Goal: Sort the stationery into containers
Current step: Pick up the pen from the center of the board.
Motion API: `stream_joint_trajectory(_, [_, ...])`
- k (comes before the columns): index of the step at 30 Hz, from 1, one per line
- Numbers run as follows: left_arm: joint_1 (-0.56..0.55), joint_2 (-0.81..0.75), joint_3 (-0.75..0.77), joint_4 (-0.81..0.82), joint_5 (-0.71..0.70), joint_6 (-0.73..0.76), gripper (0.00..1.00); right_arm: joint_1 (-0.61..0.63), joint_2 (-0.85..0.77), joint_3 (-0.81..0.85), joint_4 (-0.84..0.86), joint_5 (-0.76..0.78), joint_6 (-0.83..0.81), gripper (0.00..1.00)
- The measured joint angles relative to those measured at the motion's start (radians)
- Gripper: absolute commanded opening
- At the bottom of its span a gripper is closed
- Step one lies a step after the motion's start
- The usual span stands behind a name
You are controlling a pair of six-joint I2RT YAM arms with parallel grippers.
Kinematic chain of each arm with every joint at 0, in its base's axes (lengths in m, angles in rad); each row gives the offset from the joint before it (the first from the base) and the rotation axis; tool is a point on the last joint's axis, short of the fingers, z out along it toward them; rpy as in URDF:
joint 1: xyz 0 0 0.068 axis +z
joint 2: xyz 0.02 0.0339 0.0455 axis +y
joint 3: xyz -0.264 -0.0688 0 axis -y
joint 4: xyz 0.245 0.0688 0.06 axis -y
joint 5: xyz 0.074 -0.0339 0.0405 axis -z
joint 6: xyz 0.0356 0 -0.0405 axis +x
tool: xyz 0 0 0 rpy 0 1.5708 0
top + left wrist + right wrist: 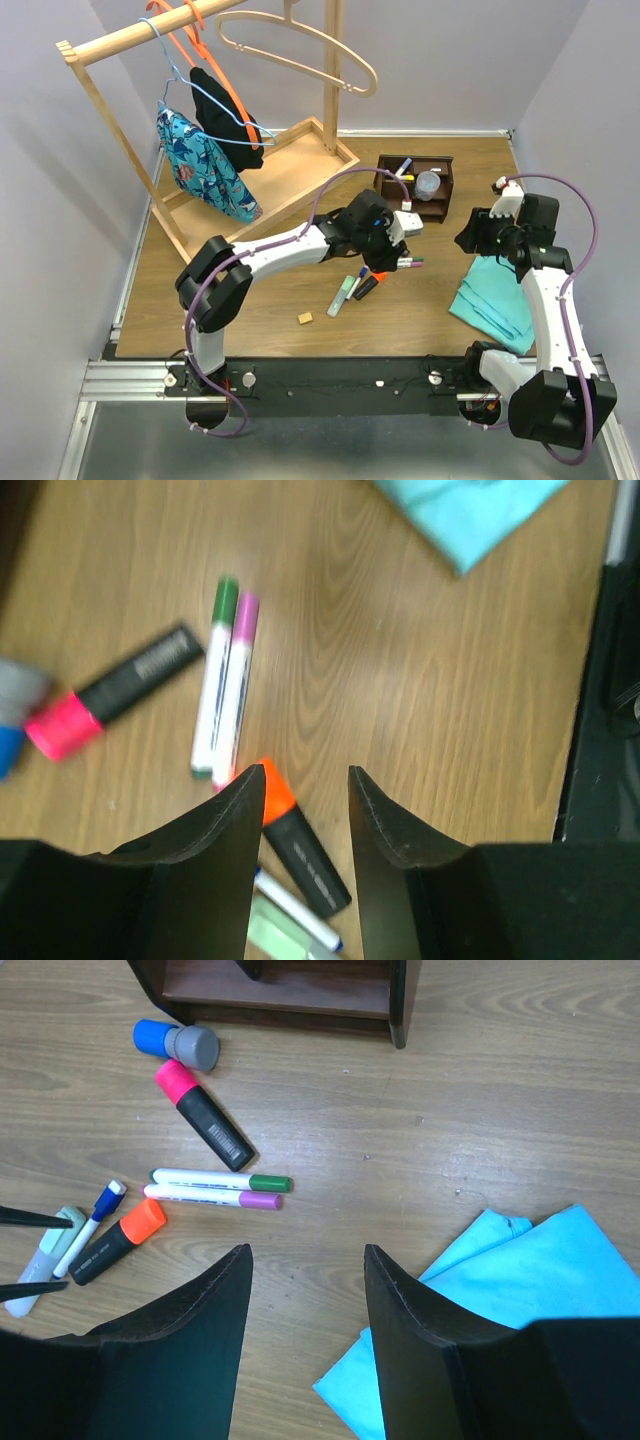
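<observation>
Our left arm stretches low from its base toward mid-bench (400, 320). Its end effector (305, 775) points down, fingers moderately parted and holding nothing, over the orange highlighter (300, 850). A green-capped marker (213, 680), a purple-capped marker (235, 695) and a pink highlighter (110, 700) lie nearby, before the brown organizer (432, 210). Our right arm folds above the teal cloth (495, 300), its end effector (307, 1252) spread and empty.

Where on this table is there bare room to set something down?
Bare wood lies between the two white markers and the cloth, in front of the organizer. Also along the near edge, either side of the eraser. Crowded: the pen cluster under the left hand.
</observation>
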Motion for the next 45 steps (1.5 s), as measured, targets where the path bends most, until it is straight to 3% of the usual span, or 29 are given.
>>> stream_joint_trajectory(9, [0.004,0.058,0.000,-0.170,-0.188,-0.047,0.48,0.000,-0.002,0.007,-0.002,-0.014,0.003,0.57])
stream_joint_trajectory(15, [0.008,0.106,0.011,-0.236,-0.238,-0.037,0.47,0.000,0.029,0.075,-0.009,-0.060,0.043,0.57])
stream_joint_trajectory(21, [0.050,0.229,0.121,-0.288,-0.240,-0.074,0.44,0.000,0.044,0.183,-0.043,-0.072,0.057,0.57])
stream_joint_trajectory(23, [0.064,0.253,0.152,-0.292,-0.238,-0.083,0.41,0.000,0.044,0.214,-0.067,-0.062,0.045,0.57])
stream_joint_trajectory(28, [0.065,0.267,0.166,-0.290,-0.261,-0.083,0.13,-0.001,0.005,0.239,-0.115,-0.052,0.004,0.56])
stream_joint_trajectory(30, [0.038,0.261,0.152,-0.280,-0.277,-0.065,0.10,-0.001,-0.020,0.238,-0.130,-0.058,-0.008,0.56])
stream_joint_trajectory(32, [0.007,0.248,0.132,-0.279,-0.282,-0.048,0.17,-0.001,-0.041,0.236,-0.131,-0.065,-0.010,0.56])
stream_joint_trajectory(33, [-0.012,0.238,0.119,-0.281,-0.283,-0.039,0.38,-0.001,-0.056,0.223,-0.120,-0.071,-0.003,0.57])
stream_joint_trajectory(35, [-0.042,0.222,0.098,-0.290,-0.295,-0.023,0.47,-0.001,-0.089,0.191,-0.113,-0.077,0.016,0.57])
stream_joint_trajectory(45, [-0.071,0.196,0.068,-0.305,-0.381,0.005,0.51,-0.001,-0.114,0.142,-0.090,-0.089,0.066,0.57])
